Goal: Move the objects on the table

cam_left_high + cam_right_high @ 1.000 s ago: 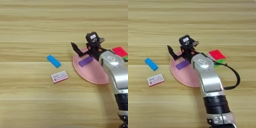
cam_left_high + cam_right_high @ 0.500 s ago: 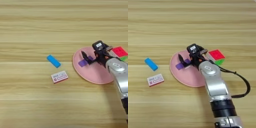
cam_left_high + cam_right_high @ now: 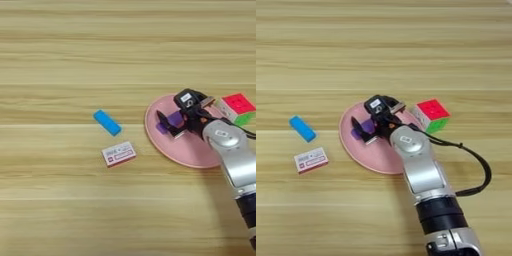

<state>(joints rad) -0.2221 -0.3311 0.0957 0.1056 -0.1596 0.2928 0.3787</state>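
On the pink plate (image 3: 358, 150), near its left half, lies the purple bar (image 3: 173, 121), and my right gripper (image 3: 176, 125) sits right over it. One black finger (image 3: 165, 123) stands on the bar's left side, toward the plate's left rim; the other is tucked under the black block that carries the small white label. Purple shows between and around the two fingers, and the left one crosses over the bar, but I cannot tell whether they press on it or stand slightly off it, nor whether the bar rests flat or is raised off the plate. My silver forearm (image 3: 418, 167) runs from the picture's bottom edge up to the gripper, crossing the plate's near rim, with a black cable looping out on its right side.

Well to the left, on the bare table (image 3: 75, 60), the blue bar (image 3: 107, 122) lies flat and slanted, apart from everything else. Just below and a little right of it lies the white-and-red box (image 3: 119, 153), also flat, between the blue bar and the plate but touching neither. Just beside the plate's right rim stands the puzzle cube (image 3: 432, 115), its red face up and a green side showing.
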